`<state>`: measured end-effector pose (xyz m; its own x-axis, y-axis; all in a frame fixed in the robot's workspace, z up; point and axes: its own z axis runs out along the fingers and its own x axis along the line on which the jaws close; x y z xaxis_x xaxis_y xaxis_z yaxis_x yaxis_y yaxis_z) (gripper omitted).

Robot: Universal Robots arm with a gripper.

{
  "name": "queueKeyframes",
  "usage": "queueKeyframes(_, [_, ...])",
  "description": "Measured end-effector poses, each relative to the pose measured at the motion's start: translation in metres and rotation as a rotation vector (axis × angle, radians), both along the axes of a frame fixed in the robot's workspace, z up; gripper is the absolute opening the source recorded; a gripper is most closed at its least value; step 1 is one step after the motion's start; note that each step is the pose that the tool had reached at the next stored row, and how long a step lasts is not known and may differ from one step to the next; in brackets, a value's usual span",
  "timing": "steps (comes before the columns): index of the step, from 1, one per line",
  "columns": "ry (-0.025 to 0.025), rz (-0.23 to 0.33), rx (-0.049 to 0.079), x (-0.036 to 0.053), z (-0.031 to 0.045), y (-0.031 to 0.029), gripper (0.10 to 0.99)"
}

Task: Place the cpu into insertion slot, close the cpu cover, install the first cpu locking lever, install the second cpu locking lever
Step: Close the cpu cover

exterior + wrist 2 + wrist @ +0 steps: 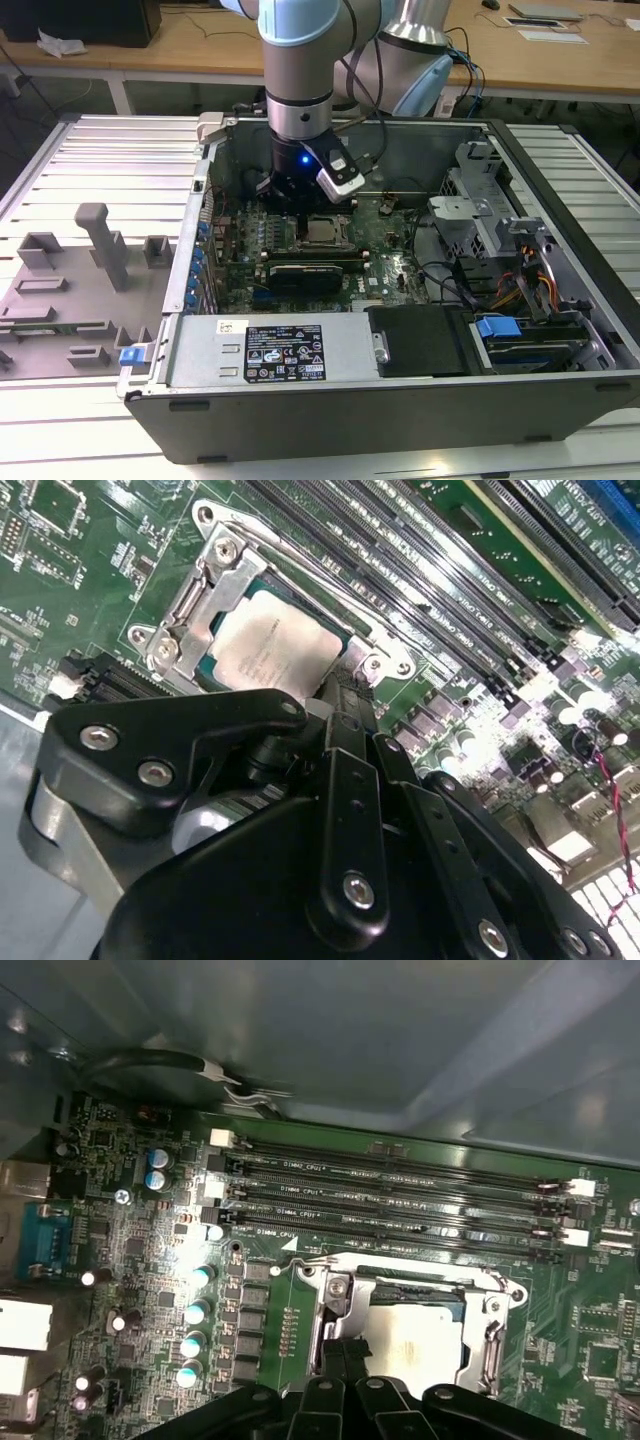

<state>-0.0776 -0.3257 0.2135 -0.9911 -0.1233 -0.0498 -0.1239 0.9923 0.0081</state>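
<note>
While inside case [350,425], gripper [345,1348] beside cpu [265,645]

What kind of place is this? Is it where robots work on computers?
Probably a robotics lab or test workshop: a robot arm reaches into an open computer case on a ribbed metal table, with wooden desks behind.
</note>
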Motion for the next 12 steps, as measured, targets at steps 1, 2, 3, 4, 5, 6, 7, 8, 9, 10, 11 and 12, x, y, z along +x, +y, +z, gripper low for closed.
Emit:
queueKeyframes(1, [0.0, 0.0, 0.0, 0.0, 0.0009, 0.0, 0.106])
queueKeyframes(2, [-0.0001, 0.0, 0.0, 0.0, 0.001, 0.0, 0.106])
queueKeyframes(3, [-0.0001, 0.0, 0.0, 0.0, 0.001, 0.0, 0.106])
queueKeyframes(4, [0.0, 0.0, 0.0, 0.0, 0.001, 0.0, 0.106])
queueKeyframes(5, [0.0001, 0.0, 0.0, 0.0, 0.0011, 0.0, 0.106])
queueKeyframes(6, [0.0001, 0.0, 0.002, 0.0, 0.0011, 0.0, 0.106])
queueKeyframes(7, [-0.0002, 0.0, 0.015, 0.0, 0.0011, -0.0001, 0.106])
queueKeyframes(8, [-0.0005, 0.0, 0.024, 0.0, 0.001, 0.0, 0.106])
queueKeyframes(9, [-0.0007, 0.0, 0.032, 0.0, 0.0011, 0.0, 0.106])
queueKeyframes(10, [-0.0006, 0.0, 0.041, 0.0, 0.0009, -0.0001, 0.106])
queueKeyframes(11, [-0.0007, 0.0, 0.043, 0.0, 0.0007, -0.0002, 0.106])
queueKeyframes(12, [-0.0007, 0.0, 0.052, 0.0, 0.0, -0.0005, 0.106])
